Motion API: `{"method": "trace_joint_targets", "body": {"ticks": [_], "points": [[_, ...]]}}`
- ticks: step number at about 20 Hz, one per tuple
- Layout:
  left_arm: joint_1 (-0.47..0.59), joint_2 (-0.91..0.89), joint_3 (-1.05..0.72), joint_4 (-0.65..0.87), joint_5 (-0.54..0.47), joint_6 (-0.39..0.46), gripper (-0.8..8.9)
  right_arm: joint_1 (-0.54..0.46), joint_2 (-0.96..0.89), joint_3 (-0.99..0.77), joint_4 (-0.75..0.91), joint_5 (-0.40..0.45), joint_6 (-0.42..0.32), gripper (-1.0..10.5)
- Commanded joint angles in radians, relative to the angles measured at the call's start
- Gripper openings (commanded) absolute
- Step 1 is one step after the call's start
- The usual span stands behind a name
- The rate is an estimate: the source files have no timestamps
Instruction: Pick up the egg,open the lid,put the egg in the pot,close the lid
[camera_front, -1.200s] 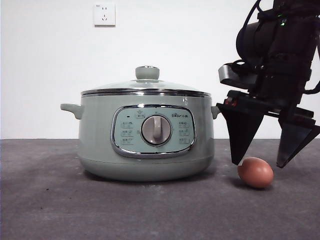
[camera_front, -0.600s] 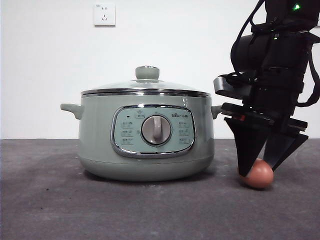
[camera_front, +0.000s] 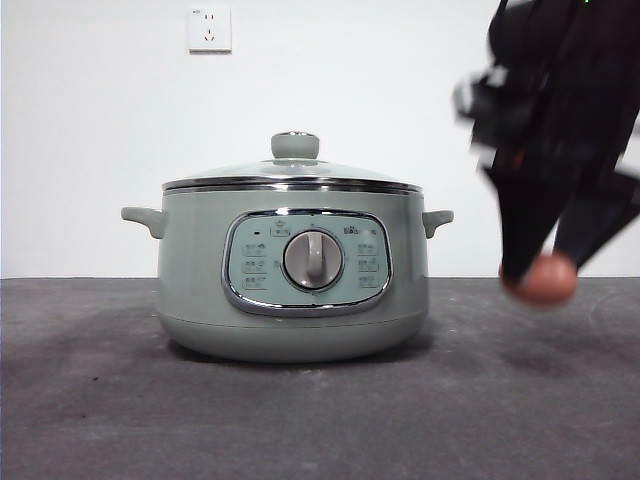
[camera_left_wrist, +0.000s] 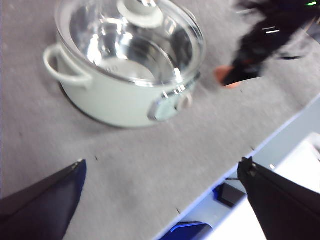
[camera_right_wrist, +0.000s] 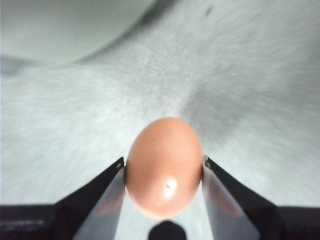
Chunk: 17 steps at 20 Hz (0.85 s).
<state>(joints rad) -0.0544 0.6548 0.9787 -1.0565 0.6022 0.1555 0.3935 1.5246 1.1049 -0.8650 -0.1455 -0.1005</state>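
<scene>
the right gripper (camera_right_wrist: 164, 172) pinches the small brown-orange egg (camera_front: 547, 279) above the dark table (camera_front: 300, 420), beside the lidded sage-green pot (camera_front: 290, 280); the left gripper (camera_left_wrist: 160, 200) hangs spread wide.

A plain white wall (camera_front: 100, 150) is filling the whole upper part of my front view, evenly lit. A white power socket (camera_front: 209, 29) is sitting near the upper left of that frame. Below it, a dark grey tabletop (camera_front: 120, 400) is stretching across the bottom. In my left wrist view, its pale edge (camera_left_wrist: 260, 145) is running toward the upper right.
</scene>
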Motion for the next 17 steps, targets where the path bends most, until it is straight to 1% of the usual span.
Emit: {"method": "trace_joint_targets", "body": {"ticks": [1, 3, 5, 6, 7, 9, 12, 14, 17], "points": [[-0.025, 0.051, 0.012, 0.074, 0.003, -0.022, 7.19, 0.002, -0.142, 0.000, -0.029, 0.002, 0.018, -0.2], [-0.072, 0.109, 0.012, 0.179, 0.002, -0.061, 7.19, 0.002, -0.276, 0.000, -0.042, 0.002, 0.025, -0.2], [-0.143, 0.184, 0.012, 0.302, -0.003, -0.106, 7.18, 0.002, -0.394, 0.000, -0.046, 0.002, 0.034, -0.2], [-0.187, 0.230, 0.012, 0.379, -0.031, -0.132, 7.18, 0.002, -0.451, 0.000, -0.049, 0.002, 0.050, -0.2], [-0.225, 0.268, 0.013, 0.440, -0.069, -0.138, 7.18, 0.002, -0.492, 0.000, -0.055, 0.002, 0.058, -0.2], [-0.309, 0.365, 0.043, 0.528, -0.169, -0.141, 7.19, 0.002, -0.569, 0.000, -0.071, 0.002, 0.059, -0.2], [-0.407, 0.541, 0.145, 0.605, -0.308, -0.127, 7.19, 0.002, -0.646, 0.000, -0.100, -0.005, 0.077, -0.2], [-0.441, 0.647, 0.211, 0.647, -0.351, -0.122, 7.19, 0.002, -0.671, 0.000, -0.114, -0.005, 0.085, -0.2], [-0.472, 0.803, 0.303, 0.684, -0.389, -0.102, 7.19, 0.002, -0.694, 0.000, -0.120, -0.005, 0.085, -0.2]]}}
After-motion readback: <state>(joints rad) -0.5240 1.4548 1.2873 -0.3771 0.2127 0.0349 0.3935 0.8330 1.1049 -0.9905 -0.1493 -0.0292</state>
